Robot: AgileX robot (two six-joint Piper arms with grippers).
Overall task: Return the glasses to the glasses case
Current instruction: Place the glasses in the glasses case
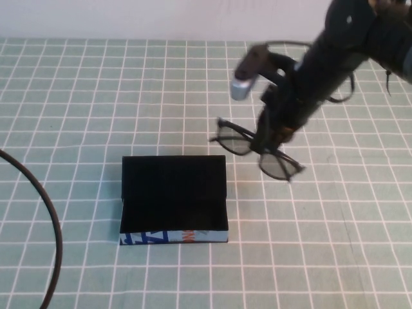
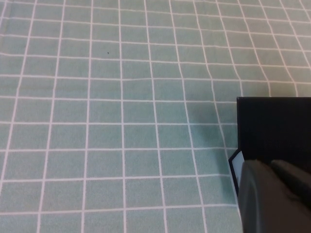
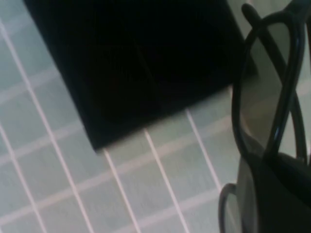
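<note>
High view: your right gripper (image 1: 273, 136) carries one pair of glasses (image 1: 257, 153), pinched at the bridge, aloft just right of one open glasses case (image 1: 174, 199); next, shift left and lower in
Left wrist view: left gripper (image 2: 272, 199) parked beside the case; claw state indiscernible
Right wrist view: lens before the case's dark lining

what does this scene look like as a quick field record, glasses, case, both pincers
glasses: off the mat, held at the bridge, beside the case's right rear corner
glasses case: open on the checked mat, lid up, black inside with nothing in it, printed front toward the robot
right pincer: shut on the glasses, right of and behind the case
left pincer: only a dark part shows, near the case's edge
task state: glasses not yet in case
</note>
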